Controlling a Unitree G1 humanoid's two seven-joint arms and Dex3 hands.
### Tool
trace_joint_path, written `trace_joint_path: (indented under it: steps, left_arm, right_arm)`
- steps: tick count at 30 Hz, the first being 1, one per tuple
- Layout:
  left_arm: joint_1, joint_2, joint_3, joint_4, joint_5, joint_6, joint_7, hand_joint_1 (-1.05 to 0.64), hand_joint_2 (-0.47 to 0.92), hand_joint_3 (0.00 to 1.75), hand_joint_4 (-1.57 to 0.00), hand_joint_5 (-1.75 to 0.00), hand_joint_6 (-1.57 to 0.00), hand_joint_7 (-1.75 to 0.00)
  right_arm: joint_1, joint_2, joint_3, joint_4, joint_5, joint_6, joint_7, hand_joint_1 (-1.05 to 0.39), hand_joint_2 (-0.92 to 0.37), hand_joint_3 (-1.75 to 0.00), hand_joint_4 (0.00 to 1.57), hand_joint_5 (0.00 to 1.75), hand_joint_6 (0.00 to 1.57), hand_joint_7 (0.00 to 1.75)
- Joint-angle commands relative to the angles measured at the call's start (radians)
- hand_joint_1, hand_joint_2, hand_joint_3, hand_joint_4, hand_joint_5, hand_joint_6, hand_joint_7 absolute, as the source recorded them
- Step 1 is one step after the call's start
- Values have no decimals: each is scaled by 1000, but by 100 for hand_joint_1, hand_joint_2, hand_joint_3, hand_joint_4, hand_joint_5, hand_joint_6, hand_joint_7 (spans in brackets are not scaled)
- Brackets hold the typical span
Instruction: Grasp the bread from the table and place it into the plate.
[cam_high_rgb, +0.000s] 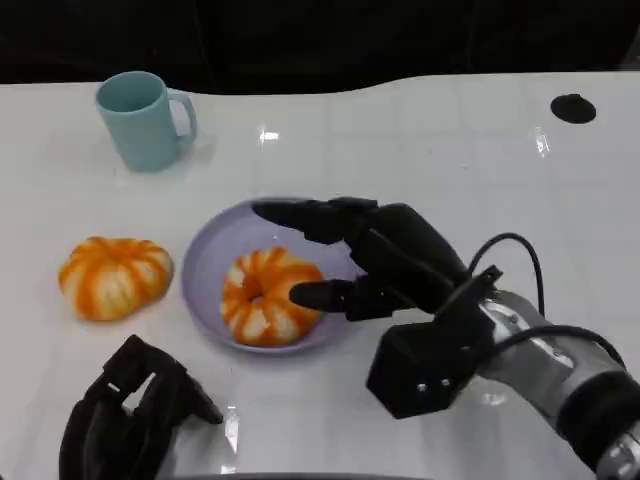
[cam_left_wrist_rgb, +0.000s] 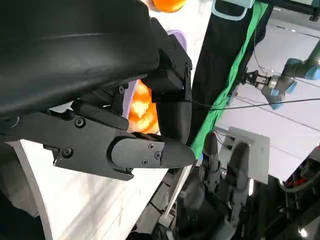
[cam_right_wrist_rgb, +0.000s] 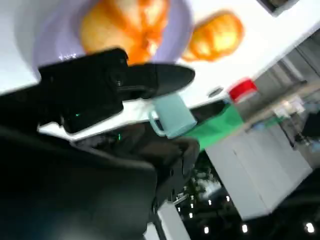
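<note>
Bread (cam_high_rgb: 268, 296) sits in the plate (cam_high_rgb: 205, 262); my right hand (cam_high_rgb: 375, 262) hovers beside it, fingers (cam_high_rgb: 300, 214) spread, holding nothing. I judge placement done; next, withdraw cleanly upward.

Two orange-striped bread rolls are out: one bread roll (cam_high_rgb: 268, 296) lies in the plate, the other bread roll (cam_high_rgb: 114, 276) sits on the table (cam_high_rgb: 450, 160) beside it. There is one lavender plate (cam_high_rgb: 205, 262) and one light blue mug (cam_high_rgb: 142, 119). One small black round spot (cam_high_rgb: 573, 108) marks the far corner. Two robot hands: the left robot hand (cam_high_rgb: 130, 415) and the right robot hand (cam_high_rgb: 375, 262).
</note>
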Motion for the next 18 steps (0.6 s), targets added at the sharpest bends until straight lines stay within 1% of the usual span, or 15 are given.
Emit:
trace_joint_path:
  steps: [1,2,3,5,6,9,11,13,15,16,17,18]
  left_arm:
    - [2,15,1,-6,-1,13,2,-56,92,26,-63,-175,-49,-157]
    - [1,13,0,-7,0,14,4,-56,92,25,-63,-175,-49,-157]
    - [0,11,-1,-7,0,13,2,-56,92,25,-63,-175,-49,-157]
    - [-1,9,-4,-5,4,6,2,-56,92,26,-63,-175,-48,-157]
    - [-1,8,-5,-5,8,0,5,-56,92,27,-63,-175,-48,-158]
    - [-1,7,-8,-6,15,-4,10,-56,92,27,-63,-175,-48,-158]
    - [-1,7,-10,-8,17,-2,13,-58,92,26,-63,-175,-48,-158]
    - [0,7,-12,-12,21,1,19,-58,92,26,-63,-175,-48,-158]
    - [2,6,-13,-17,22,5,26,-60,92,25,-64,-175,-48,-159]
    - [2,6,-14,-19,21,6,27,-59,92,24,-64,-175,-48,-159]
    - [2,6,-14,-20,18,10,26,-59,92,24,-64,-175,-48,-159]
    - [2,6,-13,-20,16,13,25,-58,92,24,-64,-175,-48,-159]
  right_arm:
    - [88,-15,-84,-83,175,-34,144,-65,-92,-35,55,57,63,11]
    - [111,-17,-105,-101,247,-37,210,-64,-92,-34,50,76,67,12]
    - [135,-22,-124,-124,336,-25,305,-64,-92,-34,47,83,68,12]
    - [172,-32,-156,-168,476,7,461,-62,-92,-37,41,99,69,13]
    - [186,-35,-170,-187,527,25,522,-61,-92,-37,41,103,70,13]
    - [233,-50,-219,-236,639,68,661,-59,-92,-36,42,109,74,16]
    - [264,-61,-251,-262,695,86,732,-55,-92,-35,46,111,80,21]
    - [295,-68,-277,-290,731,103,781,-54,-92,-35,48,112,81,23]
    - [332,-73,-303,-318,768,115,825,-51,-92,-35,50,118,66,65]
    - [344,-73,-314,-327,780,120,842,-50,-92,-36,51,121,61,78]
    - [360,-68,-329,-330,799,123,862,-50,-92,-36,51,123,58,85]
    - [371,-64,-341,-332,812,126,878,-50,-92,-36,51,131,57,96]
